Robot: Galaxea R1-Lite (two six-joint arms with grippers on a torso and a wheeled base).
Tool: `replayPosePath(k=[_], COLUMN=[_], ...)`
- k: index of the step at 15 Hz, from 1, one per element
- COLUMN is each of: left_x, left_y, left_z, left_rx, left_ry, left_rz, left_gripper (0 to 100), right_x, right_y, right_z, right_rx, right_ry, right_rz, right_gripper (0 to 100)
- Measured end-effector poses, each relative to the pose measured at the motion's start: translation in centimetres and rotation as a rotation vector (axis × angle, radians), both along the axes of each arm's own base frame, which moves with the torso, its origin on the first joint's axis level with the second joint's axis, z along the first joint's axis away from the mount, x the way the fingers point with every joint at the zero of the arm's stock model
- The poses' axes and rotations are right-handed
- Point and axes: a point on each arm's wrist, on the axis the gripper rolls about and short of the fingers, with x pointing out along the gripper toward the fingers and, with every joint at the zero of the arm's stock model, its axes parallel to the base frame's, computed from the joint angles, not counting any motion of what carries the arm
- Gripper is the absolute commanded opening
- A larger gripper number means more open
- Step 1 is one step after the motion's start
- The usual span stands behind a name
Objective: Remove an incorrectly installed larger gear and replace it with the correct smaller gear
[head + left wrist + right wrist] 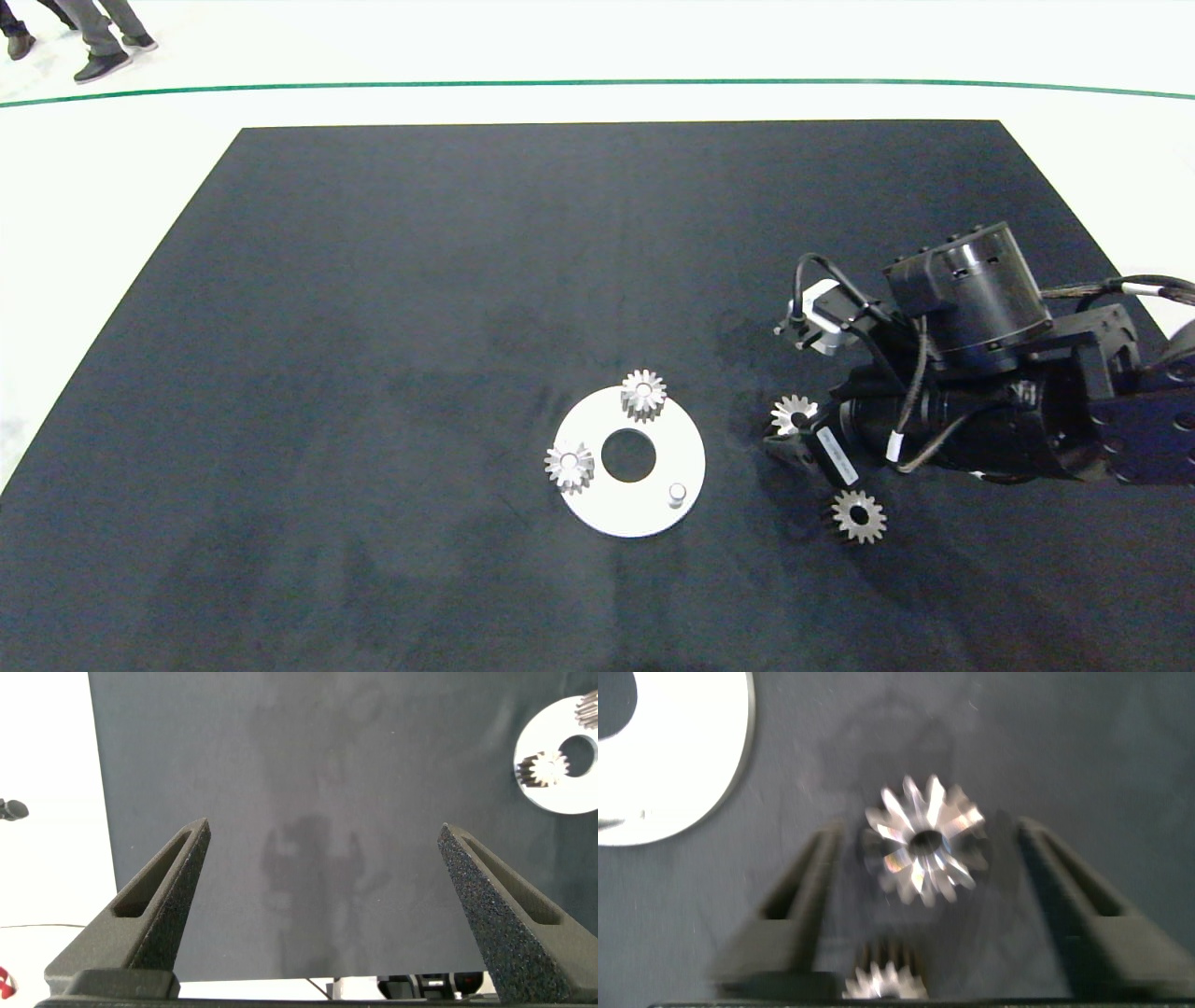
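Dark mat [392, 308] fills the frame. White ring plate [653, 518] at lower centre has one bare peg [678, 492]. My right gripper [924, 919] is released, fingers straddling the larger gear [924, 840] right of the plate. Removal looks done. Next: grab the smaller gear [858, 516] at lower right and seat it. Left gripper [322, 887] is spread, idle.

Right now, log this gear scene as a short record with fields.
disc: white disc with a centre hole, on the dark mat
on disc: two small gears at its rim, plus one bare peg
larger gear: flat on the mat right of the disc, off its peg
smaller gear: loose on the mat, nearer the robot
right gripper: open, fingers either side of the larger gear, not touching
left gripper: open, empty, above bare mat, left of the disc
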Motion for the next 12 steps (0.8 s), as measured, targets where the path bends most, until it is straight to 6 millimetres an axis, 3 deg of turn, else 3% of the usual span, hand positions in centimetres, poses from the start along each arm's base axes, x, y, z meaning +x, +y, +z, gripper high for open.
replayPosePath(k=[2, 6, 12], left_x=[0.0, 0.0, 0.0], left_y=[0.0, 0.0, 0.0], left_z=[0.0, 0.0, 0.0], left_rx=[0.0, 0.0, 0.0], left_ry=[0.0, 0.0, 0.001], left_rz=[0.0, -0.001, -0.001], left_gripper=[100, 100, 100], right_x=[-2.0, -6.4, -7.3], right_y=[-1.0, -3.4, -4.1], right_z=[0.1, -1.7, -2.8], right_rx=[-0.004, -0.02, 0.01], right_ry=[0.0, 0.057, 0.084], right_rz=[0.01, 0.007, -0.018], right_gripper=[100, 97, 85])
